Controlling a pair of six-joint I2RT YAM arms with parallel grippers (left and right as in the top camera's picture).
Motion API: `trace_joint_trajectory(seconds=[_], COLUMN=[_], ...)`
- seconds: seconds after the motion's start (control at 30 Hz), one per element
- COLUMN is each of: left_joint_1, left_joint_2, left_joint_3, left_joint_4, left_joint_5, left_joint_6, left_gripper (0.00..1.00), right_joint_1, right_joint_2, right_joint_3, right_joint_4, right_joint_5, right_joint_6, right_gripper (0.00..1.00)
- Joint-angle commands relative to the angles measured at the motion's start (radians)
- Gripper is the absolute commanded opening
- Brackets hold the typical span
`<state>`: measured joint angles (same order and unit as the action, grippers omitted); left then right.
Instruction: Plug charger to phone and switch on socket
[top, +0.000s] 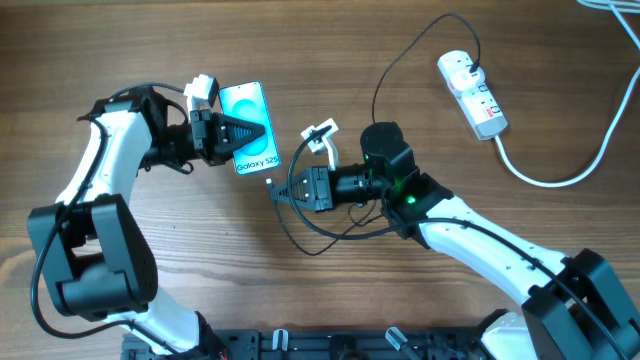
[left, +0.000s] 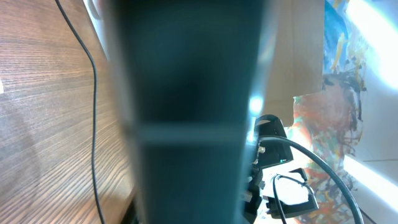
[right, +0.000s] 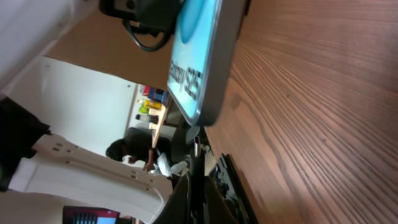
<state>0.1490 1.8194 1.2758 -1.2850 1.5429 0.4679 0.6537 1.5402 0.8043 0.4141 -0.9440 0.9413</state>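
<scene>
- On the table's (top: 100, 50) far right lies the socket (top: 472, 93), well apart from the phone (top: 248, 103).
- Mid-table, the left gripper (top: 245, 131) clamps the phone, screen up.
- Just beside the phone's lower edge, the right gripper (top: 283, 190) pinches the charger (top: 377, 92) tip; it should line up squarely before pushing.

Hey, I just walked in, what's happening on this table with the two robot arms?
The left gripper is shut on the small flat smartphone with the teal screen. The right gripper is shut on the long thin black charger cable near its connector tip, which sits right at the phone's lower end; whether it is seated is unclear. The white power strip with red switches lies apart, with neither gripper near it.
</scene>
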Motion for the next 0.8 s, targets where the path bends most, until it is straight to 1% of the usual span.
trace_joint_trajectory(seconds=[0.0,0.2,0.47,0.77], left_joint_1=[-0.003,-0.006,-0.056,-0.056], left_joint_2=[-0.015,-0.015,-0.015,-0.015], left_joint_3=[0.023,0.023,0.023,0.023], left_joint_4=[-0.01,-0.018,-0.017,-0.017], left_joint_5=[0.034,0.034,0.034,0.034], left_joint_6=[-0.009,-0.008,-0.008,-0.008], left_gripper=[0.04,0.04,0.04,0.04], right_joint_1=[0.0,0.0,-0.001,-0.001], right_joint_2=[0.014,0.014,0.014,0.014], right_joint_3=[-0.005,-0.005,-0.005,-0.005], right_joint_4=[0.053,0.057,0.057,0.057], right_joint_5=[-0.045,-0.041,-0.032,0.008], right_joint_6=[0.049,0.064,0.064,0.096], right_gripper=[0.04,0.04,0.04,0.04])
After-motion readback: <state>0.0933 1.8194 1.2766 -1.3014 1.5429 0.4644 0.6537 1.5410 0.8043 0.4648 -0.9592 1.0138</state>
